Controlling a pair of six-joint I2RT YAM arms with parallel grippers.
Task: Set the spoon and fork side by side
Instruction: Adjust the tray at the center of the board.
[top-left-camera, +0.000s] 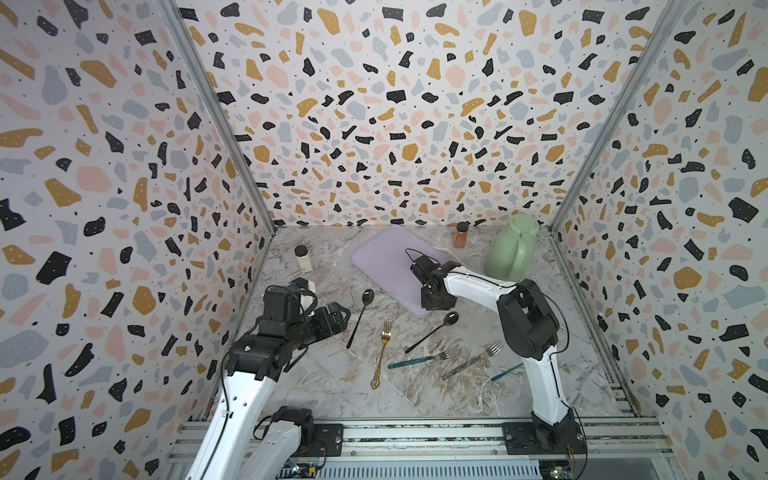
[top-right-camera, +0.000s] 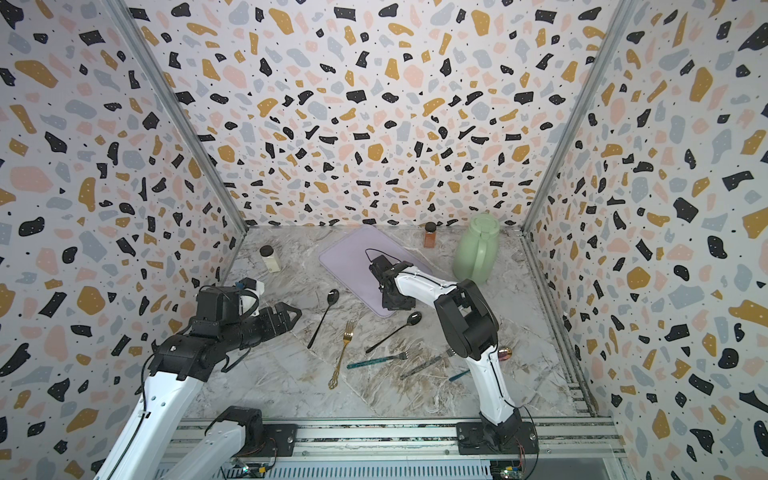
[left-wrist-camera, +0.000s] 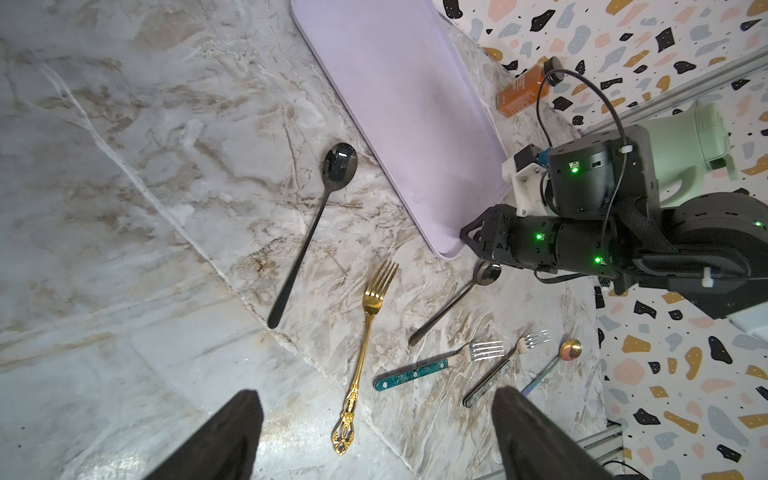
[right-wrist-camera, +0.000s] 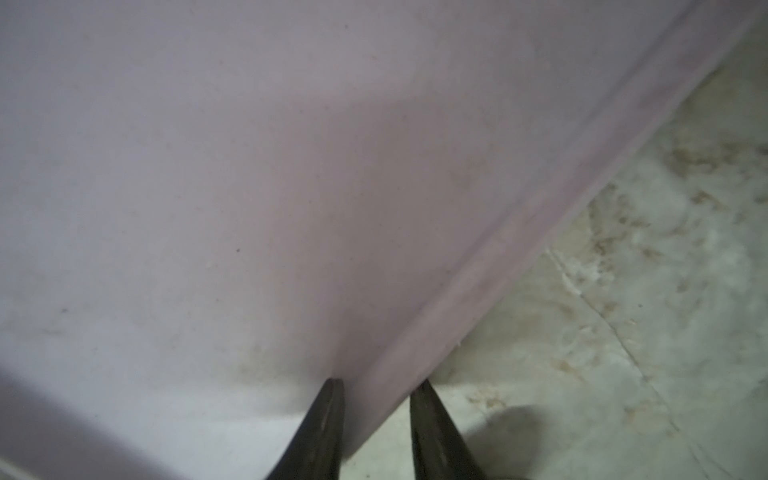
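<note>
A black spoon (top-left-camera: 360, 316) (left-wrist-camera: 309, 237) and a gold fork (top-left-camera: 382, 353) (left-wrist-camera: 365, 336) lie close together on the marble table, handles toward the front. A second black spoon (top-left-camera: 432, 332) lies slanted to their right. Two silver forks, one teal-handled (top-left-camera: 419, 360) and one dark-handled (top-left-camera: 473, 359), lie nearer the front. My left gripper (top-left-camera: 347, 318) (left-wrist-camera: 374, 392) hovers open left of the first black spoon, holding nothing. My right gripper (right-wrist-camera: 378, 382) (top-left-camera: 434, 305) points down at the near corner of the lilac tray (top-left-camera: 382, 257) (right-wrist-camera: 249, 166), one finger on each side of its rim.
A green pitcher (top-left-camera: 513, 249) stands at the back right. An orange bottle (top-left-camera: 461, 235) is by the back wall and a pale bottle (top-left-camera: 303, 258) at the back left. An iridescent spoon (top-right-camera: 505, 353) lies behind the right arm. Patterned walls enclose three sides.
</note>
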